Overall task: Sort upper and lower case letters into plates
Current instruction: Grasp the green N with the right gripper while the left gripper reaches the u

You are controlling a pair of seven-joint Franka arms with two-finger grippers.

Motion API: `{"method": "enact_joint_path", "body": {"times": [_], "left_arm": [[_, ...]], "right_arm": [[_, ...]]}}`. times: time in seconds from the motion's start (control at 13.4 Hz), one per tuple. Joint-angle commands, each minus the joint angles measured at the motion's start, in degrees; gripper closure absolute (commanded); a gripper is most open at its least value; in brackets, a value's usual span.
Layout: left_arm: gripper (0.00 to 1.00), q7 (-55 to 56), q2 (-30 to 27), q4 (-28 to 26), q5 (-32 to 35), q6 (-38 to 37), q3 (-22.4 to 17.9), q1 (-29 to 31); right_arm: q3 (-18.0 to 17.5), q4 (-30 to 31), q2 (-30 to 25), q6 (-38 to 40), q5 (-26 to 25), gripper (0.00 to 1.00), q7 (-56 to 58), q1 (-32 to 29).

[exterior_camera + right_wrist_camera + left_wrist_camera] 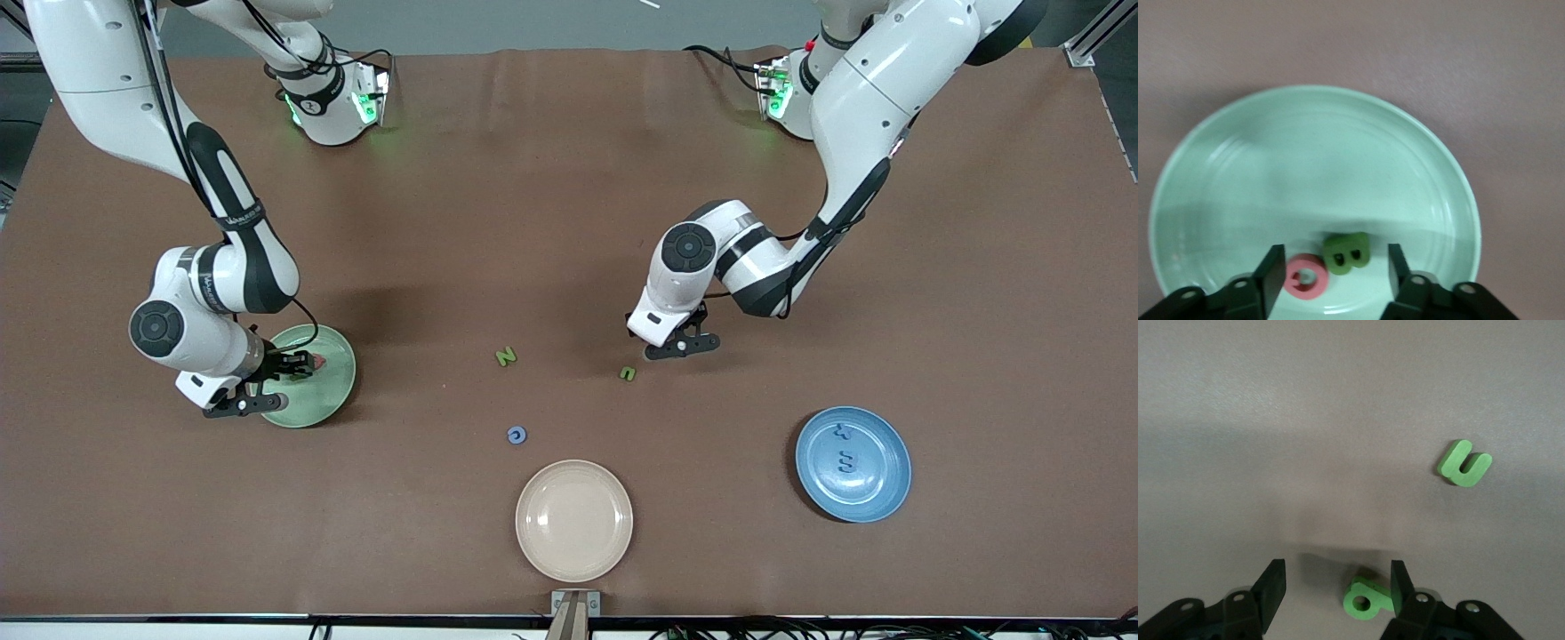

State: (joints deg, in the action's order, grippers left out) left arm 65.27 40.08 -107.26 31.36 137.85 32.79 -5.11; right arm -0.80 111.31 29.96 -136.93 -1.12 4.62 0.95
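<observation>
The right gripper (267, 384) hangs low over the mint green plate (333, 391), which sits toward the right arm's end of the table. Its fingers (1271, 273) are spread apart and grip nothing. Between them in the right wrist view lie the pink Q (1307, 276) and the green B (1347, 253), touching each other, on the plate's floor near its middle.

The left gripper (683, 341) is down at the brown table (551, 204) near the middle. Its fingers (1271, 587) stand open, and the small green b (1366, 600) lies flat against the inner face of one finger, with bare tabletop between it and the other finger. The green n (628, 373) lies just beside this gripper, a little nearer the front camera, apart from the b.

The green Z (506, 356) rests alone on open tabletop between the two grippers, with clear brown surface all round it. The blue G (516, 435) lies nearer the front camera than the Z, close to the cream plate (574, 520), which sits at the table's front edge.

The blue plate (880, 498) sits toward the left arm's end of the table, also near the front edge, well apart from the left gripper. Two blue letters lie in it, the x (840, 432) and the m (848, 461), close together near its centre, both clear of the rim.
</observation>
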Motion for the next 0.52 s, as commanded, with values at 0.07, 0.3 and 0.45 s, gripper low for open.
{"method": "enact_joint_path", "body": {"times": [0.07, 0.3, 0.45], "left_arm": [[0.31, 3.98, 0.09, 0.12, 1.42, 1.20, -0.10, -0.69], [0.34, 4.07, 0.79, -0.15, 1.42, 2.69, -0.10, -0.78], [0.35, 4.16, 1.14, -0.32, 1.42, 3.39, -0.10, -0.78]], "right_arm": [[-0.87, 0.67, -1.83, -0.53, -0.11, 0.00, -15.02, 6.76], [-0.87, -2.49, -0.87, -0.88, -0.02, 0.00, -31.64, 15.20], [-0.87, -6.44, 2.28, -0.88, -0.11, 0.00, -41.66, 19.86]]}}
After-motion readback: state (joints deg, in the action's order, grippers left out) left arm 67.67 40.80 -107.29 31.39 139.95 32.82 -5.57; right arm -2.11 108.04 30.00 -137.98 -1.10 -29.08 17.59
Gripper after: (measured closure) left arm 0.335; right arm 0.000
